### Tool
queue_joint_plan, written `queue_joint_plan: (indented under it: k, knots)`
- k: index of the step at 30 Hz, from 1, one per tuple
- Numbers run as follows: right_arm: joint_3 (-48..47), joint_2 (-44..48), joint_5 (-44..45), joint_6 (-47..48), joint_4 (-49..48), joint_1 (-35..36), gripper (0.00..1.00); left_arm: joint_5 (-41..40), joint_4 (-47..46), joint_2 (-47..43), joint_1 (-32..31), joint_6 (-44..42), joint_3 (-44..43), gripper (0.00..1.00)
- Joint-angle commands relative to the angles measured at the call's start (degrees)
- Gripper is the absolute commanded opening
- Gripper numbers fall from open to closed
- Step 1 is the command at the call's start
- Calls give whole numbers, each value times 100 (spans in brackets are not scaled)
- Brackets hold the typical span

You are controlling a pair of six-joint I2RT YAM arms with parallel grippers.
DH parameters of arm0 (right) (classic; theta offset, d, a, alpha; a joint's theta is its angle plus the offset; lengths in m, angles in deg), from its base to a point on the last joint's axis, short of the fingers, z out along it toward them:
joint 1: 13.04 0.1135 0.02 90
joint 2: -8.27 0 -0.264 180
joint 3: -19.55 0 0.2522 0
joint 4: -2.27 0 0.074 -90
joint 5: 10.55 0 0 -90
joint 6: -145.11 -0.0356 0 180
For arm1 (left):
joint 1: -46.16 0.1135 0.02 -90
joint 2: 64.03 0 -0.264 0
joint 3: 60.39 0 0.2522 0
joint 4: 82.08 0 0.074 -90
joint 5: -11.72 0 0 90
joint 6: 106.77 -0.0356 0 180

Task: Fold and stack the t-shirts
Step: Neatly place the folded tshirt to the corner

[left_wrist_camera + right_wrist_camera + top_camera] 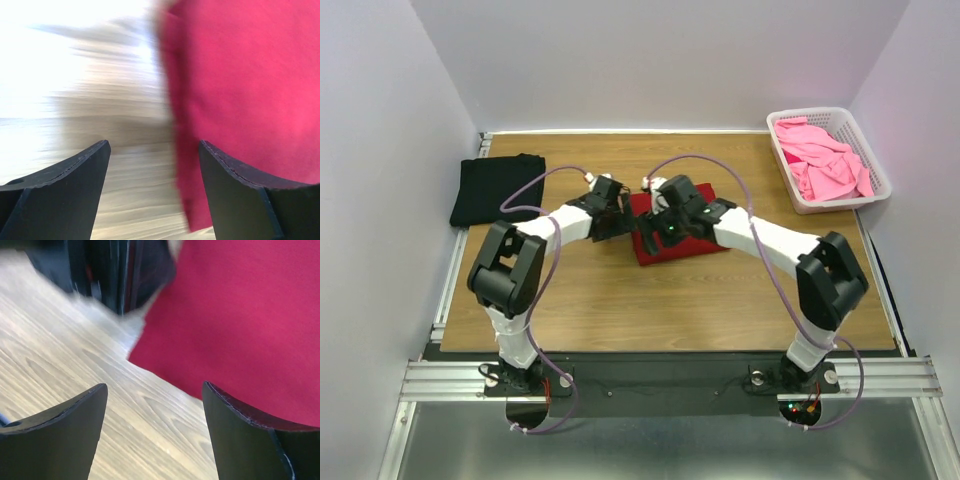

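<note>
A dark red t-shirt lies folded flat at the middle of the table, partly under my right arm. My left gripper is open at its left edge; in the left wrist view the red shirt fills the right side, its edge between the jaws. My right gripper is open over the shirt's near-left corner; in the right wrist view the shirt lies behind the right finger. A black t-shirt lies folded at the back left. Pink t-shirts are heaped in a basket.
The white lattice basket stands at the back right corner. The two grippers are close together beside the red shirt; the left gripper's dark body shows at the top of the right wrist view. Walls enclose the table on three sides.
</note>
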Motion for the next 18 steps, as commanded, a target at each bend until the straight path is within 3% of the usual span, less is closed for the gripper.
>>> queue_joint_plan:
  k: [1, 8, 18]
  knots:
    - [-553, -481, 948, 620, -103, 559, 80, 72, 198, -697, 514, -262, 113, 83]
    - [-1046, -1377, 1425, 788, -120, 982, 67, 178, 146, -1039, 1227, -517, 543, 83]
    - [-1223, -2151, 2549, 1016, -94, 1316, 61, 450, 49, -1172, 1412, -622, 887, 83]
